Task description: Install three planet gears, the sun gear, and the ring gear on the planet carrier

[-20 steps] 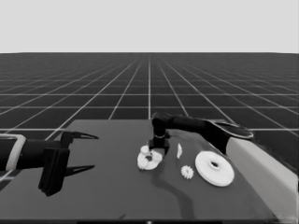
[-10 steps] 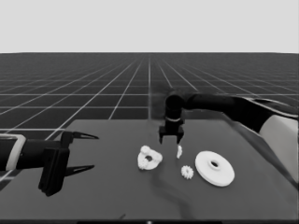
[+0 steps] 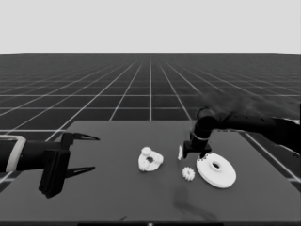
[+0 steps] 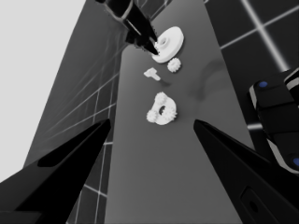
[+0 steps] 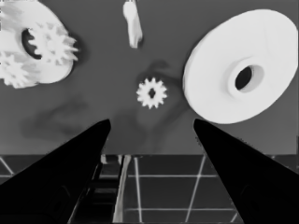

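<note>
Now moved beside the larger round part point(image 3: 217, 170): right gripper point(image 3: 198, 156), jaws apart, empty; left gripper point(image 3: 80, 153) parked, apart.

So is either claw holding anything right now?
No. The right gripper hangs open by the larger round part, nothing between its fingers. The left gripper waits open at the table's left end.

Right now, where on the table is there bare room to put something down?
The widest bare patch lies between the left claw and the smaller round part. The table's near edge is bare too. It is crowded between the smaller round part and the larger round part, around the loose gear, the thin white piece and the right claw.
</note>
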{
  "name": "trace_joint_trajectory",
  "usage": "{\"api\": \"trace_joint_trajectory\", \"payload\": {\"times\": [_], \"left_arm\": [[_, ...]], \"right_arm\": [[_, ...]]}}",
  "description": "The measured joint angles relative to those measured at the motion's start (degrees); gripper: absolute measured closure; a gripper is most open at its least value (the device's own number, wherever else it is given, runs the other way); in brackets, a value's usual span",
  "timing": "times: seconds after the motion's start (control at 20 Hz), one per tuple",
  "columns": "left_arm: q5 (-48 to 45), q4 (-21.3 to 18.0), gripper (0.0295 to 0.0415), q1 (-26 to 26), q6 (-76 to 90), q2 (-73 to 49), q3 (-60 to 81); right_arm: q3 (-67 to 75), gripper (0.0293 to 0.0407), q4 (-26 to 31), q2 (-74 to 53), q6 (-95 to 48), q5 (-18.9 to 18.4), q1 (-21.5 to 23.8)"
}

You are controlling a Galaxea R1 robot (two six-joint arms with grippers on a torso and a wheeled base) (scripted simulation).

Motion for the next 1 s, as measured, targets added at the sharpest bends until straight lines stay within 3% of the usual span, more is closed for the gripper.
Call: {"api": "trace_joint_trajectory", "payload": {"times": [0.05, 0.15, 0.45, 0.55, 0.6, 0.95, 1.0], "left_arm": [[0.0, 0.0, 0.0326, 0.0, 0.0, 0.0, 0.0], [0.0, 0.0, 0.0326, 0.0, 0.0, 0.0, 0.0], [0.0, 0.0, 0.0326, 0.0, 0.0, 0.0, 0.0], [0.0, 0.0, 0.0326, 0.0, 0.0, 0.0, 0.0], [0.0, 0.0, 0.0326, 0.0, 0.0, 0.0, 0.0], [0.0, 0.0, 0.0326, 0.0, 0.0, 0.0, 0.0], [0.0, 0.0, 0.0326, 0.0, 0.0, 0.0, 0.0]], "right_arm": [[-1.74, 0.0315, -6.07, 0.59, -0.83, 2.04, -7.6], [-6.2, 0.0315, -11.02, 2.16, -2.97, 4.58, -13.87], [-9.32, 0.0315, -13.09, 3.32, -4.39, 6.22, -16.41], [-9.41, 0.0386, -13.14, 3.35, -4.43, 6.26, -16.46], [-9.43, 0.039, -13.16, 3.35, -4.43, 6.27, -16.44], [-9.45, 0.039, -13.18, 3.36, -4.45, 6.29, -16.44], [-1.1, 0.039, -5.4, 0.29, -0.67, 1.02, -9.76]]}}
